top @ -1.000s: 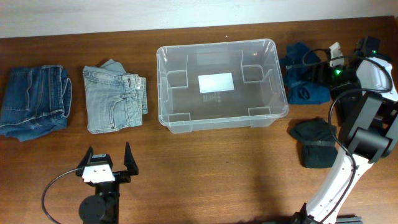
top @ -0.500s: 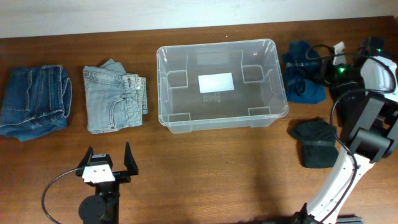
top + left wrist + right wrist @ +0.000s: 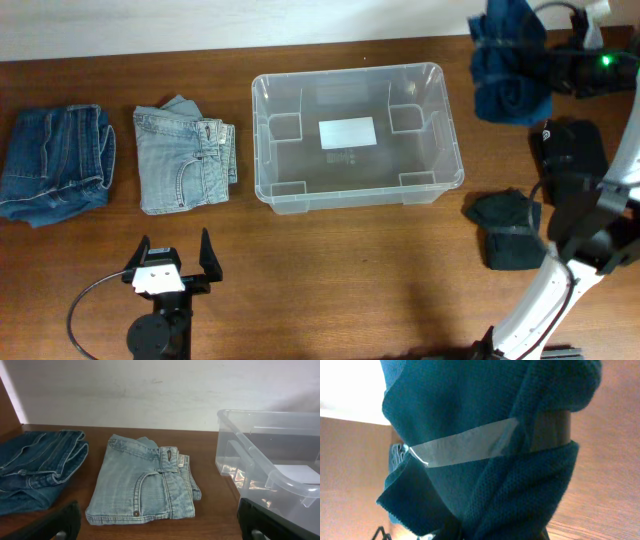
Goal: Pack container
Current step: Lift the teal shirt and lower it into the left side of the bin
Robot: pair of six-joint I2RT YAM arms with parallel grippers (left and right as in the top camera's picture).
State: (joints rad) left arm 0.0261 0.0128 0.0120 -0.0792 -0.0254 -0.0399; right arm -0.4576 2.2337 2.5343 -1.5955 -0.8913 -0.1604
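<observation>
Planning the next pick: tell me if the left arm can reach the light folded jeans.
Probably yes. The left gripper stands open and empty in front of the light jeans, only bare table between them; the container sits off to one side.

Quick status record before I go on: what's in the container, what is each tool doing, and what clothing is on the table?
container: empty apart from its white label
right tool: shut on the blue knit garment, held off the table beyond the container's right end
left tool: open, holding nothing, at the near edge
left of container: light jeans, folded; dark jeans, folded, farther left
right of container: two dark garments, lying on the table
packed so far: nothing
</observation>
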